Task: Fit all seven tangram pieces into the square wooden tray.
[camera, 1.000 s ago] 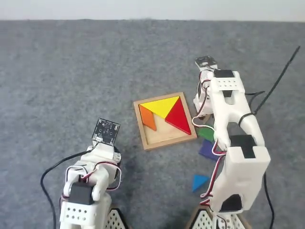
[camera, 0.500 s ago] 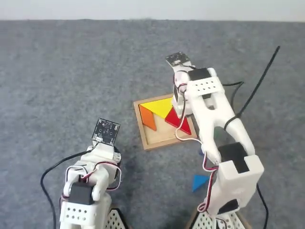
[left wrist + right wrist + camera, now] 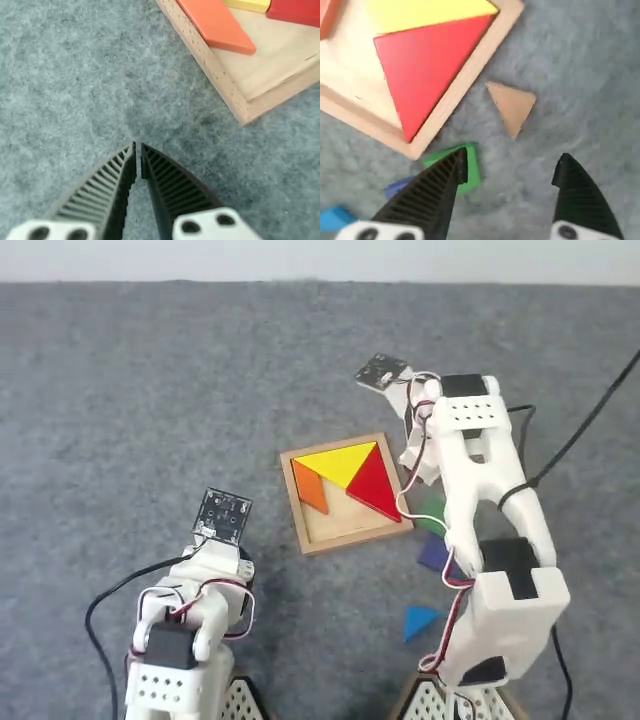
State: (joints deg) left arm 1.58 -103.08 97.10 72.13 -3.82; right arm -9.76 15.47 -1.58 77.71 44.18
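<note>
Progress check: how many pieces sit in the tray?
3: yellow triangle at the far edge of the tray, red triangle against it, orange piece along the left rim. None seem hidden.

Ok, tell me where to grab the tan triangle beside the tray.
Come straight down on the tan triangle: it lies flat, clear of the tray, so only its thin edges offer grip. Probably one finger on the long edge, the other at the opposite corner.

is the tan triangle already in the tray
No, the tan triangle lies flat on the grey mat outside the wooden tray, a little apart from its rim.
</note>
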